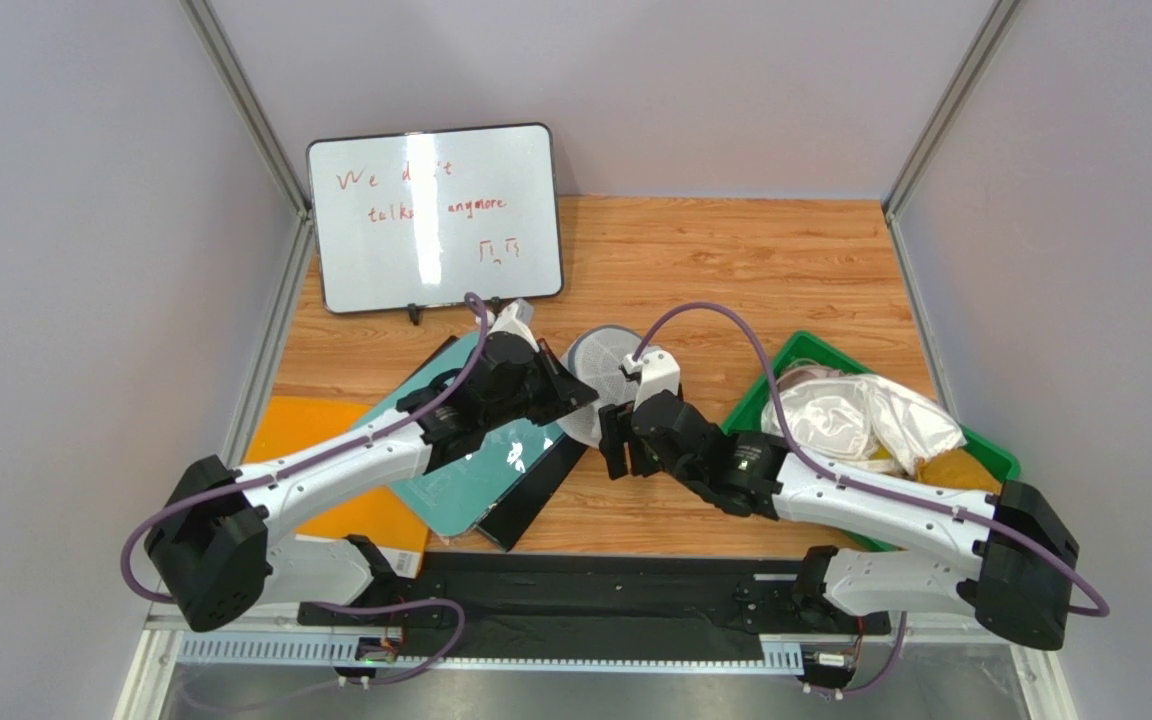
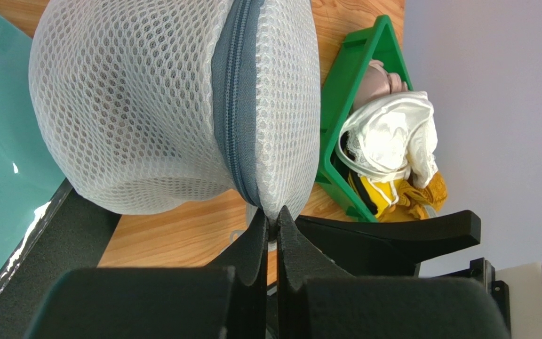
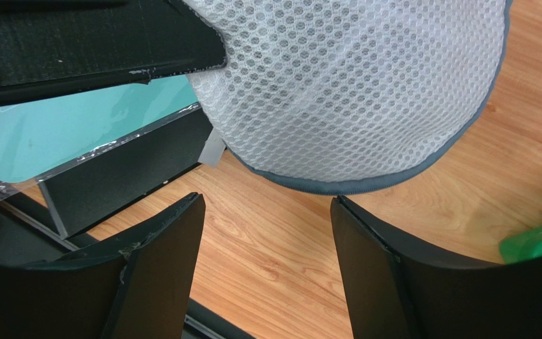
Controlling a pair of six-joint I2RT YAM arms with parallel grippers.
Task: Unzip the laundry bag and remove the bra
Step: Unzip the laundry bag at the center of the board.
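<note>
The laundry bag (image 1: 606, 362) is a round white mesh pouch, held up on its side at the table's middle. Its grey-blue zip (image 2: 233, 106) looks zipped up along the stretch I can see. My left gripper (image 2: 272, 217) is shut on a pinch of mesh at the bag's lower edge, right beside the zip. My right gripper (image 3: 267, 206) stands open just below the bag (image 3: 351, 92), with only bare wood between its fingers. The bra is hidden; only a dim shadow shows through the mesh.
A green bin (image 1: 749, 402) at the right holds a white cloth (image 1: 853, 413) and yellow fabric (image 2: 401, 198). A teal board (image 1: 462, 473) and an orange folder (image 1: 312, 435) lie at the left. A whiteboard (image 1: 432, 218) stands at the back.
</note>
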